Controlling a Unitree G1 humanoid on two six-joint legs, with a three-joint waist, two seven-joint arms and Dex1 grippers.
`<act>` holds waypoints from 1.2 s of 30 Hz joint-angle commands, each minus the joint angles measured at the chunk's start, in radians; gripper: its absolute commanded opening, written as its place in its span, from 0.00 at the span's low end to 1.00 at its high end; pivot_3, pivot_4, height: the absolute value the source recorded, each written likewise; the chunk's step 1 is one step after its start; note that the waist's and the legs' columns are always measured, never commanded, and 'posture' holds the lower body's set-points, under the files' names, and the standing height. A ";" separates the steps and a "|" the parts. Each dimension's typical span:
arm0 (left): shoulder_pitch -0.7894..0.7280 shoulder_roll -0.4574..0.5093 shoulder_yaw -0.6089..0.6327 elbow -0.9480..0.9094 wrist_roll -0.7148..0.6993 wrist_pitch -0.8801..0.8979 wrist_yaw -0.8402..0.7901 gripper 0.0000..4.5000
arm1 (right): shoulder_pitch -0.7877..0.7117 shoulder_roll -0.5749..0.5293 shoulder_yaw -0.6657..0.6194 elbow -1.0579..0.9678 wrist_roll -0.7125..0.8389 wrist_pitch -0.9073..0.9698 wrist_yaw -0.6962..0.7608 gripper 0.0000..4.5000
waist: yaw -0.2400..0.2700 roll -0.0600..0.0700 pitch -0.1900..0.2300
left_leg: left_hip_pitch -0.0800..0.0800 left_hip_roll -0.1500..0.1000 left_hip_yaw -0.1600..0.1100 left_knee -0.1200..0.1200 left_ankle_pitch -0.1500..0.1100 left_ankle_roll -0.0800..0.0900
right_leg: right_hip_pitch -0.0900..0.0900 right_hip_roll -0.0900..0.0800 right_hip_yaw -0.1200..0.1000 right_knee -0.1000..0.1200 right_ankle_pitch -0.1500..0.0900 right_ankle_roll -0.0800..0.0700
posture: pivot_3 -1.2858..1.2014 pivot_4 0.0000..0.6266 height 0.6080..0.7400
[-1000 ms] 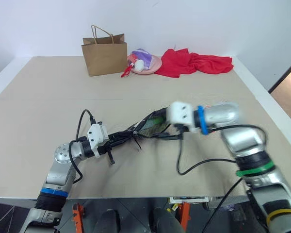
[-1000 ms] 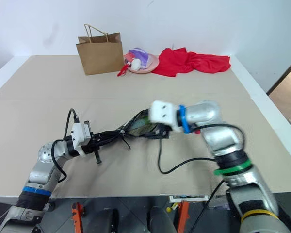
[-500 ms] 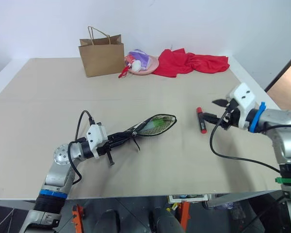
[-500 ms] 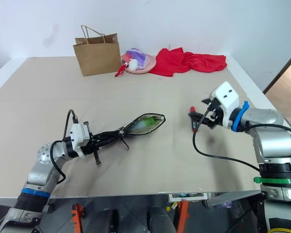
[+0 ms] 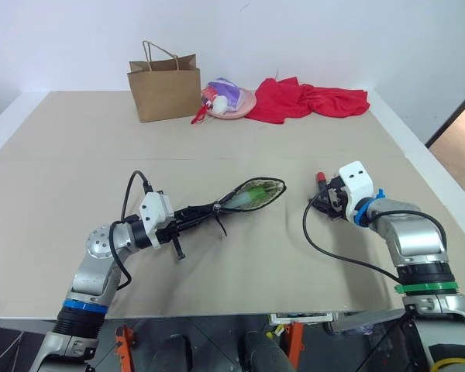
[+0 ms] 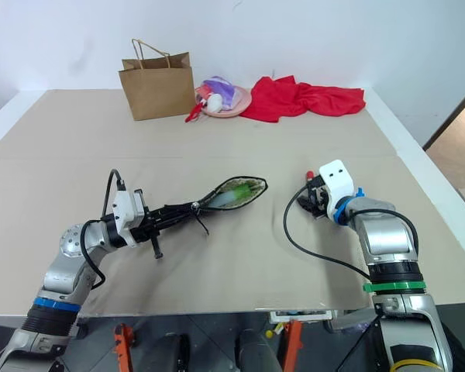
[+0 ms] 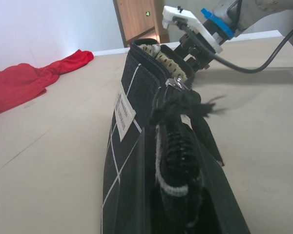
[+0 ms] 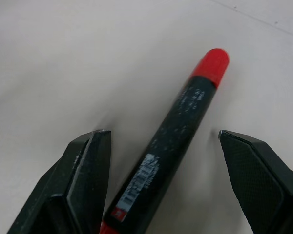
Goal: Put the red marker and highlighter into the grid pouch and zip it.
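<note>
Left eye view: the left end effector [image 5: 187, 216] is clamped on the grid pouch [image 5: 252, 194], whose open mouth shows the highlighter [image 5: 253, 193] inside, above the worktop [image 5: 62, 155]. Right wrist view: the right end effector [image 8: 166, 170] stands open, its fingers [image 8: 83, 175] either side of the red marker [image 8: 173, 146] lying on the worktop.

Lab: cardboard-topped table [image 5: 62, 155], white wall [image 5: 294, 31]

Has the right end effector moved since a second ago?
Yes. The right end effector swung from the grid pouch out right to straddle the red marker.
</note>
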 commanded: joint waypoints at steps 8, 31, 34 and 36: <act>-0.005 0.000 0.002 -0.064 -0.011 0.015 0.018 0.00 | 0.031 0.029 -0.066 0.008 0.033 0.000 -0.025 0.18 | 0.000 0.000 0.000 | 0.006 0.000 0.000 0.000 0.001 0.000 | 0.006 0.001 0.000 -0.001 -0.001 0.003 | 0.52 0.24 1.00; -0.018 -0.004 -0.008 -0.009 -0.009 -0.018 -0.025 0.00 | 0.123 -0.426 -0.034 -0.577 0.241 -0.227 0.599 0.14 | -0.001 0.003 0.003 | 0.009 0.001 0.000 -0.002 0.000 0.002 | 0.008 0.000 -0.001 -0.004 -0.003 0.003 | 0.52 0.24 1.00; -0.019 -0.004 -0.011 -0.010 -0.008 -0.018 -0.025 0.00 | 0.070 -0.380 0.040 -0.537 0.175 -0.273 0.564 0.14 | -0.002 0.003 0.003 | 0.009 0.001 0.000 -0.002 0.000 0.002 | 0.008 0.000 0.000 -0.004 -0.003 0.003 | 0.52 0.24 1.00; -0.020 -0.003 -0.012 -0.009 -0.007 -0.019 -0.025 0.00 | 0.040 -0.359 0.061 -0.517 0.159 -0.283 0.559 0.14 | -0.002 0.003 0.003 | 0.009 0.001 0.001 -0.002 0.000 0.002 | 0.008 0.000 0.000 -0.004 -0.003 0.003 | 0.52 0.24 1.00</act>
